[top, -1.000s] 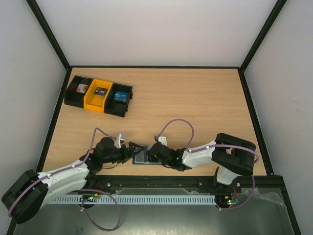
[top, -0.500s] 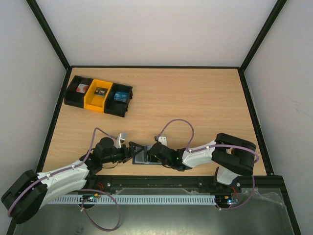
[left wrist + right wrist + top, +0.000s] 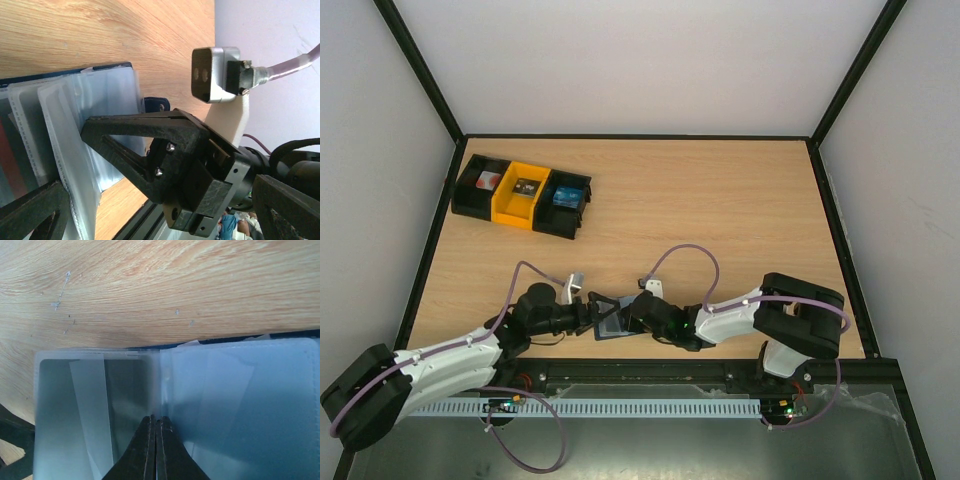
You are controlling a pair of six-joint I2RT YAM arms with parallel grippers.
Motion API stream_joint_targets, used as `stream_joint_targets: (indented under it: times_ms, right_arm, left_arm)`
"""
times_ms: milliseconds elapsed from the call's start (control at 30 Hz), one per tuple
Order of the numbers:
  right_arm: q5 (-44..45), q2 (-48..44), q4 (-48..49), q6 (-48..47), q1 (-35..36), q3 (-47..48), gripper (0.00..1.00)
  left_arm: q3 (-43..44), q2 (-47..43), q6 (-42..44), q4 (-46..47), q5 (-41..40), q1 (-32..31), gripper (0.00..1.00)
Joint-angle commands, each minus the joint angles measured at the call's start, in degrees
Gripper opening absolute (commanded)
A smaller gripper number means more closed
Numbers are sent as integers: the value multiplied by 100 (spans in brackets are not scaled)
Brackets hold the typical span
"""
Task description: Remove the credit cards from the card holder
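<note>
Centrally, open card holder (image 3: 608, 322), right fingers (image 3: 145, 452) closed, perhaps pinching it

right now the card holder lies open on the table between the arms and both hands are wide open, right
Only the left hand is wide open. The right hand is shut, its jaws pressed together over the card holder; the right wrist view shows it. The card holder does lie open on the table between the arms.
</note>
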Motion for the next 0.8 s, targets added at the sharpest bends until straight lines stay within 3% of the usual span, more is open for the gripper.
stream_joint_targets:
  times_ms: [0, 267, 533, 767]
  right_arm:
    - [174, -206, 4, -103, 17, -277, 2]
    - [259, -522, 298, -156, 17, -561, 3]
    - [337, -722, 415, -172, 17, -753, 3]
    - [279, -878, 373, -200, 17, -822, 4]
  left_arm:
    - [196, 8, -137, 303, -106, -109, 100]
    - [269, 20, -236, 320, -349, -231, 100]
    - [425, 611, -180, 592, -362, -366, 100]
    - [583, 534, -61, -127, -832, -364, 100]
